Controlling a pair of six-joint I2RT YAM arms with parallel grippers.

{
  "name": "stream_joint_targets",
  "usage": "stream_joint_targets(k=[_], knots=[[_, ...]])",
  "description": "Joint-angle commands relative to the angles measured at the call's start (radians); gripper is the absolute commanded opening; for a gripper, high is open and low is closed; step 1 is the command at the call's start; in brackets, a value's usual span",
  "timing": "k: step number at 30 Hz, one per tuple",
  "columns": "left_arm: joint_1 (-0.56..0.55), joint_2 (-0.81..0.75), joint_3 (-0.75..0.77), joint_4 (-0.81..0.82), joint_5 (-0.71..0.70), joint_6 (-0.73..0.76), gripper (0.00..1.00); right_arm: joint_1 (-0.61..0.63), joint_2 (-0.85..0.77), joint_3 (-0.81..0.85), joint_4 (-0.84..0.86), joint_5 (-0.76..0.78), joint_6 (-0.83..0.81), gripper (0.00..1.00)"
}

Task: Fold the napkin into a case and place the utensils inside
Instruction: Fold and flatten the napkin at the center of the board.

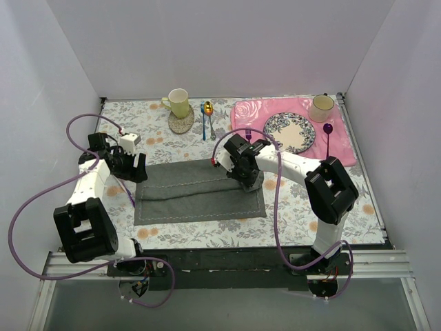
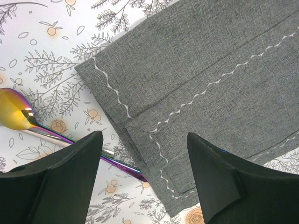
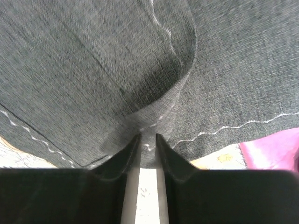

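1. The flower-printed tabletop (image 1: 296, 207) carries everything. The plain dark grey napkin (image 1: 193, 203) lies flat at its middle, with one layer doubled over lengthwise.
2. A pink rose-patterned placemat (image 1: 344, 148) lies beyond the napkin's right end, just beside its far right corner.
3. The right gripper (image 3: 148, 136) is down on the napkin's far right part. Its jaws are clenched to a thin slit and pinch a raised ridge of the grey cloth between the tips, so the fabric around them curls upward.
4. The left gripper (image 2: 144, 140) is over the napkin's left end, its jaws released and spread wide with nothing between them. One finger (image 2: 224, 172) is above the stitched cloth. The other is above the bare tabletop just off the napkin's edge. Neither tip touches down.
5. A round blue-patterned plate (image 1: 289, 132) sits on the placemat, beyond the napkin's right end.
6. A pale yellow mug (image 1: 178, 102) stands well beyond the napkin's far edge.
7. The small spoon with a gold-to-purple bowl (image 2: 13, 113) lies on the tabletop just left of the napkin, its handle running under the left gripper's outer finger toward the cloth. A pale silver handle (image 2: 65, 141) lies alongside it, and which utensil it belongs to cannot be told.
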Motion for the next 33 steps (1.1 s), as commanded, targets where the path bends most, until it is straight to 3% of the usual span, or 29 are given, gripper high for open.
stream_joint_targets(k=[1, 3, 9, 16, 26, 29, 33], knots=[[-0.003, 0.013, 0.05, 0.002, 0.009, 0.013, 0.72, -0.001, -0.042, -0.007, 0.004, -0.002, -0.011, 0.36], [-0.003, 0.013, 0.049, 0.003, 0.009, 0.008, 0.72, -0.001, -0.056, -0.005, 0.004, -0.011, -0.004, 0.51], [-0.003, -0.005, 0.027, 0.033, -0.005, -0.018, 0.73, 0.008, -0.066, 0.047, -0.028, -0.071, 0.029, 0.64], [-0.003, -0.004, 0.044, 0.043, -0.022, -0.052, 0.78, 0.076, -0.015, 0.026, -0.011, -0.016, 0.055, 0.66], [-0.003, -0.002, 0.045, 0.048, -0.022, -0.052, 0.79, 0.075, -0.006, -0.04, 0.054, 0.142, -0.031, 0.56], [-0.002, 0.006, 0.053, 0.045, -0.019, -0.04, 0.79, 0.065, -0.007, -0.062, 0.05, 0.139, -0.043, 0.45], [-0.003, 0.018, 0.073, 0.037, 0.006, -0.017, 0.78, 0.065, -0.033, -0.051, 0.039, 0.118, -0.04, 0.17]])
